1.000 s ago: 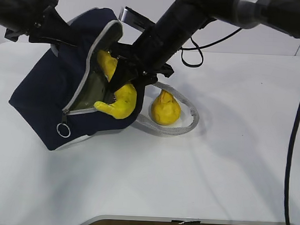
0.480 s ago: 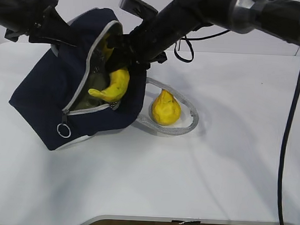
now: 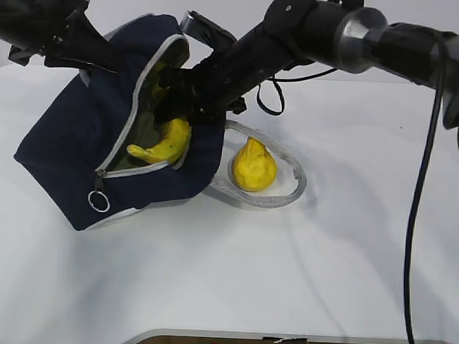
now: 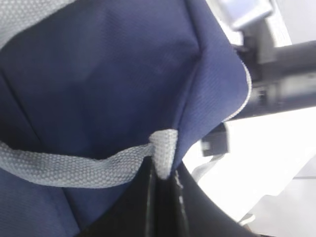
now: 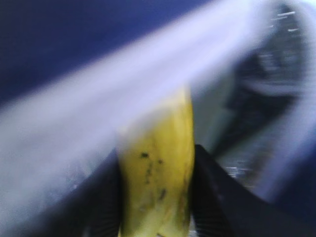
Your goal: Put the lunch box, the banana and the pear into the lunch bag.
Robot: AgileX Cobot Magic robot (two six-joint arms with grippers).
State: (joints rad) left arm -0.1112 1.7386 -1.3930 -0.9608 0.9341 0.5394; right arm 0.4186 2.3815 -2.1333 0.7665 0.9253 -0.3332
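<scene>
The right gripper (image 3: pixel 175 101) clamps the banana (image 3: pixel 166 142) halfway inside the open navy lunch bag (image 3: pixel 70 146). The left gripper (image 4: pixel 163 180), closed, pinches the bag's grey-trimmed edge (image 4: pixel 69 165). The pear (image 3: pixel 253 165) sits beside the bag.

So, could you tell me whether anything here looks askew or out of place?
The lunch bag sits tipped on one corner, held up by the left gripper. The pear rests inside a loose grey handle loop on the table.
</scene>
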